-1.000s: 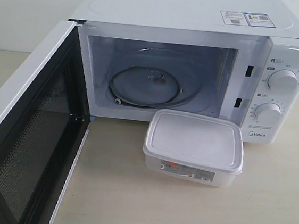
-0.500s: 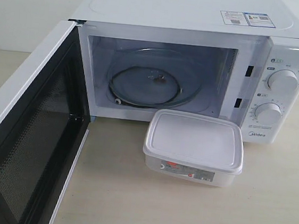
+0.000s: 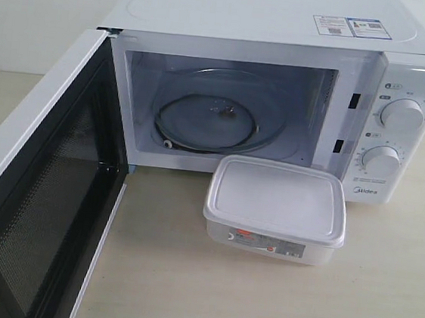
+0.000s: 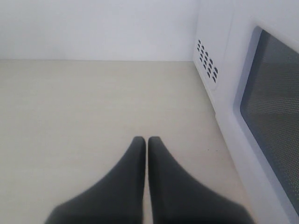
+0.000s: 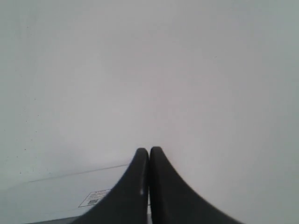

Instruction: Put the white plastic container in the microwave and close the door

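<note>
door (image 3: pixel 40 209) cut off at bottom; label (image 3: pixel 268 243) on white plastic container (image 3: pixel 276 200) unreadable.

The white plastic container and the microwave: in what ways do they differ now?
The white plastic container is shut by its lid; the microwave stands open, door swung wide. The container is much smaller than the microwave. Both are white.

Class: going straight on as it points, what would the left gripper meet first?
The left gripper would likely meet the table, else the wall behind; tilt is unclear. The door lies beside its path.
</note>
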`<action>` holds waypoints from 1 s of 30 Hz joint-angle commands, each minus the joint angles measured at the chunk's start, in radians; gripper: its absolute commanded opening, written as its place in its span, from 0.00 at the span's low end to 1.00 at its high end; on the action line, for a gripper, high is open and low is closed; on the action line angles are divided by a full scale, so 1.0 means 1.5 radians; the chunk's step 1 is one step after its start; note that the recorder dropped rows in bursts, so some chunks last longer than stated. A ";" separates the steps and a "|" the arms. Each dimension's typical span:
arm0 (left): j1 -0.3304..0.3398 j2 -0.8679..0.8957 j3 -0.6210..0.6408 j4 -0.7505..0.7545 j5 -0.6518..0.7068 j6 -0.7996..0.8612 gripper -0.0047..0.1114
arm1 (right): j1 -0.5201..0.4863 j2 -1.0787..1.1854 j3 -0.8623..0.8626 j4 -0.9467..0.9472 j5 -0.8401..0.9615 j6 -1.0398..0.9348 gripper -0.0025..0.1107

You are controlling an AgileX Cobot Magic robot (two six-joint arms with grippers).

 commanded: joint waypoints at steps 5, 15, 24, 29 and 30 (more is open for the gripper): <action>-0.001 -0.002 0.003 -0.005 -0.002 0.000 0.08 | -0.002 0.073 -0.004 -0.001 0.102 0.042 0.02; -0.001 -0.002 0.003 -0.005 -0.002 0.000 0.08 | 0.029 0.278 0.008 -0.126 -0.022 0.086 0.02; -0.001 -0.002 0.003 -0.005 -0.002 0.000 0.08 | 0.203 0.445 0.133 -0.251 -0.372 0.117 0.02; -0.001 -0.002 0.003 -0.005 -0.002 0.000 0.08 | 0.297 0.499 0.151 -0.245 -0.430 0.151 0.02; -0.001 -0.002 0.003 -0.005 -0.002 0.000 0.08 | 0.314 0.504 0.151 -0.245 -0.431 0.152 0.02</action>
